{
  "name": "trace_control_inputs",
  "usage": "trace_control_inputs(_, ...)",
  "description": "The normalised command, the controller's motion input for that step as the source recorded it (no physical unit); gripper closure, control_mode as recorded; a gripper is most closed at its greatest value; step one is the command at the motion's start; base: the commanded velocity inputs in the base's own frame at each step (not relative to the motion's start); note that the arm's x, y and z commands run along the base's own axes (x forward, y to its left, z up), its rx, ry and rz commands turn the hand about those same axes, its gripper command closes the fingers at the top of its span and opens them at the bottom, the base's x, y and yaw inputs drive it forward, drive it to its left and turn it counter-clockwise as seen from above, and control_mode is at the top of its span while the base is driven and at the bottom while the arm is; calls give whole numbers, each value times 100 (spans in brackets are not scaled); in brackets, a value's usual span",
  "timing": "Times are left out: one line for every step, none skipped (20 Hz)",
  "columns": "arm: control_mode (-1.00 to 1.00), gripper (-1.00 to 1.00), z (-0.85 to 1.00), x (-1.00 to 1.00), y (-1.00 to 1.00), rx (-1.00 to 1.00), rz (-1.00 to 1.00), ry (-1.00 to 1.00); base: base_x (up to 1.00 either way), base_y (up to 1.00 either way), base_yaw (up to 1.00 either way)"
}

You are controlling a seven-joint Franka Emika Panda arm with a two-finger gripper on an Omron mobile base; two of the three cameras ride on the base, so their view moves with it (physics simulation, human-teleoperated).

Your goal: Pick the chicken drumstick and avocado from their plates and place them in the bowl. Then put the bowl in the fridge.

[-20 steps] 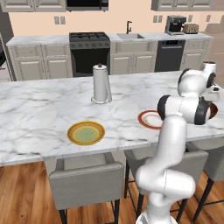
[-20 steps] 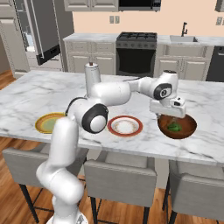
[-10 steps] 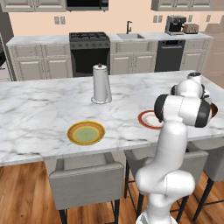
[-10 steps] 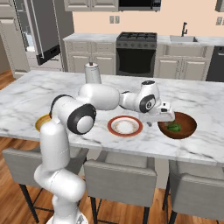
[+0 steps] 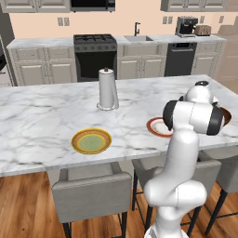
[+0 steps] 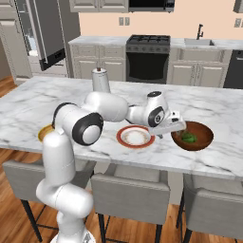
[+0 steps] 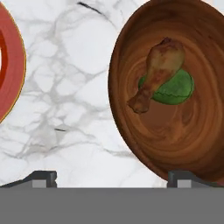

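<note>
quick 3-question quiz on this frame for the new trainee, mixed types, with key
1. True or false: the chicken drumstick lies across the avocado inside the wooden bowl.
2. The red-rimmed plate holds: A) the avocado B) the drumstick C) no food
3. Fill in: the hand has its jaws ____, holding nothing.

Key: 1 true; 2 C; 3 open

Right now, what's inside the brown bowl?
Inside the bowl lies the chicken drumstick, resting on top of the avocado. The drumstick covers part of the avocado.
</note>
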Motion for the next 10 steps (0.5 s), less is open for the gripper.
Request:
trace_control_inputs(-100, -100, 0, 36, -4, -8, 21, 2, 0, 0, 0)
trace_control_inputs(-100, -100, 0, 34, -8, -7, 21, 3, 0, 0, 0)
trace_control_inputs(-100, -100, 0, 33, -8, -9, 21, 3, 0, 0, 0)
trace_control_inputs(-100, -100, 0, 32, -11, -9, 21, 5, 0, 0, 0)
trace_control_inputs(-100, -100, 0, 34, -13, -11, 21, 11, 0, 0, 0)
trace_control_inputs(-100, -100, 0, 38, -12, -13, 21, 14, 0, 0, 0)
trace_control_inputs(-100, -100, -5, 41, -12, -14, 21, 19, 0, 0, 0)
trace_control_inputs(-100, -100, -8, 44, -11, -13, 22, 21, 0, 0, 0)
trace_control_inputs(-100, -100, -10, 40, -12, -14, 22, 20, 0, 0, 0)
trace_control_inputs(-100, -100, -17, 40, -13, -15, 22, 22, 0, 0, 0)
